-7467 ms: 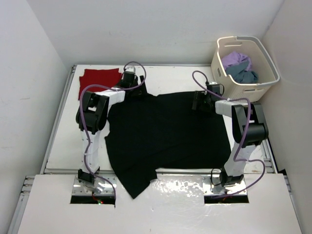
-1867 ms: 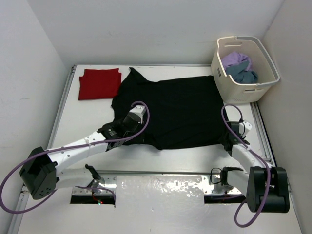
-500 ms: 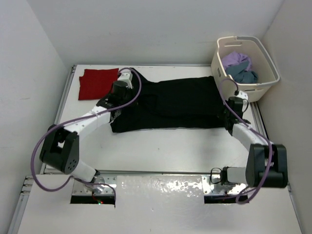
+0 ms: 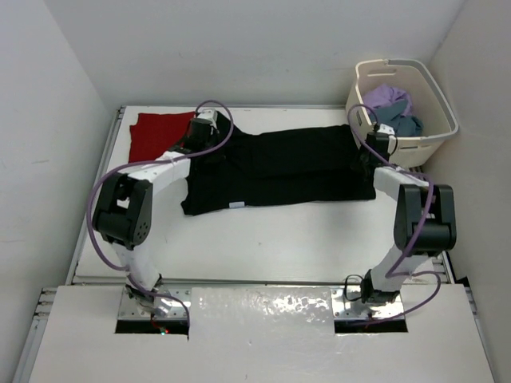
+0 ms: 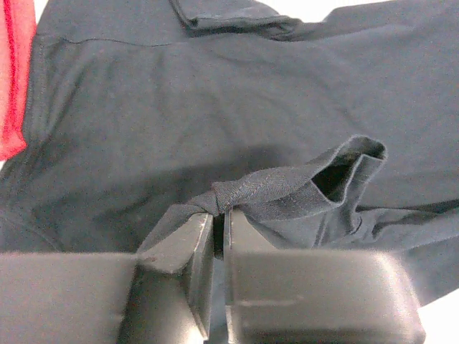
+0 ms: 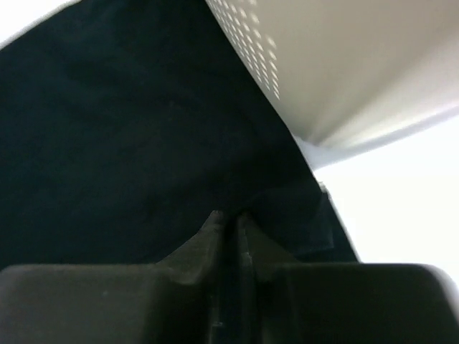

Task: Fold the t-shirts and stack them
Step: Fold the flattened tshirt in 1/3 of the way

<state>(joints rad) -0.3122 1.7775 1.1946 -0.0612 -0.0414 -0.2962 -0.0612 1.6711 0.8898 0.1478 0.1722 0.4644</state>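
Observation:
The black t-shirt (image 4: pixel 279 171) lies folded into a wide band across the back of the table. My left gripper (image 4: pixel 201 136) sits at its back left corner. In the left wrist view my left gripper (image 5: pixel 219 211) is shut, with a puckered ridge of the black t-shirt (image 5: pixel 179 107) pinched at its tips. My right gripper (image 4: pixel 370 152) is at the shirt's back right corner beside the basket. In the right wrist view my right gripper (image 6: pixel 229 215) stands nearly shut against the black t-shirt (image 6: pixel 107 129); the dark slit hides any cloth. A folded red t-shirt (image 4: pixel 156 136) lies at the back left.
The cream perforated basket (image 4: pixel 443 104) stands at the back right, holding a lavender t-shirt (image 4: pixel 389 97) and a teal-blue t-shirt (image 4: pixel 402 121). Its wall (image 6: pixel 344 57) looms just above my right gripper. The red t-shirt's edge (image 5: pixel 11 86) borders the black one.
Both grippers have moved toward the back of the table, drawing the shirt's edge over itself. The shirt went from spread out to a narrow folded band.

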